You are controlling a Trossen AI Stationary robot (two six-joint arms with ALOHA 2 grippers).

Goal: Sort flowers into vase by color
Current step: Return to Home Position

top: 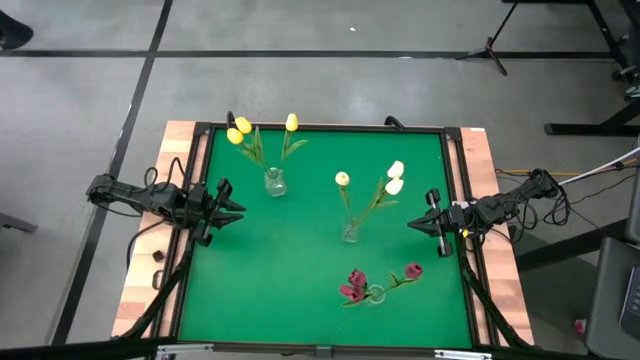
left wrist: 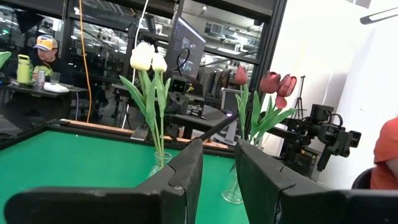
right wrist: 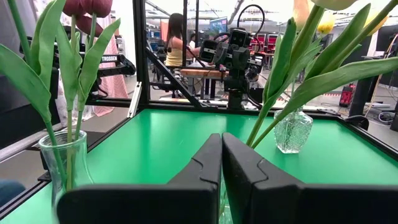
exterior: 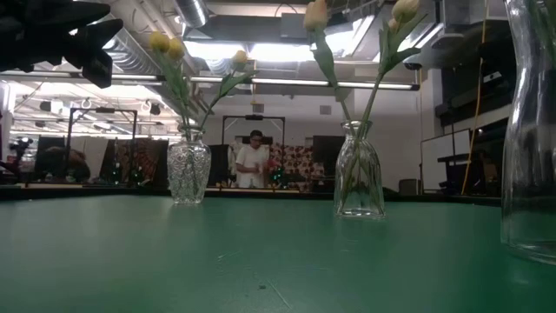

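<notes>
Three clear glass vases stand on the green mat (top: 290,270), each on its base. The far left vase (top: 274,182) holds yellow flowers (top: 240,130). The middle vase (top: 350,232) holds cream-white flowers (top: 395,176). The near vase (top: 375,294) holds dark red flowers (top: 355,286). All stems stick down into the vases. My left gripper (top: 236,207) hovers open at the mat's left edge, pointing toward the vases (left wrist: 217,149). My right gripper (top: 415,224) hovers shut at the right edge, beside the white flowers (right wrist: 222,140). Neither holds anything.
A black frame (top: 320,128) rims the mat, with wooden table edges (top: 485,150) outside it. Bare mat lies at the near left (top: 250,290). People show in the room beyond the table (exterior: 254,161).
</notes>
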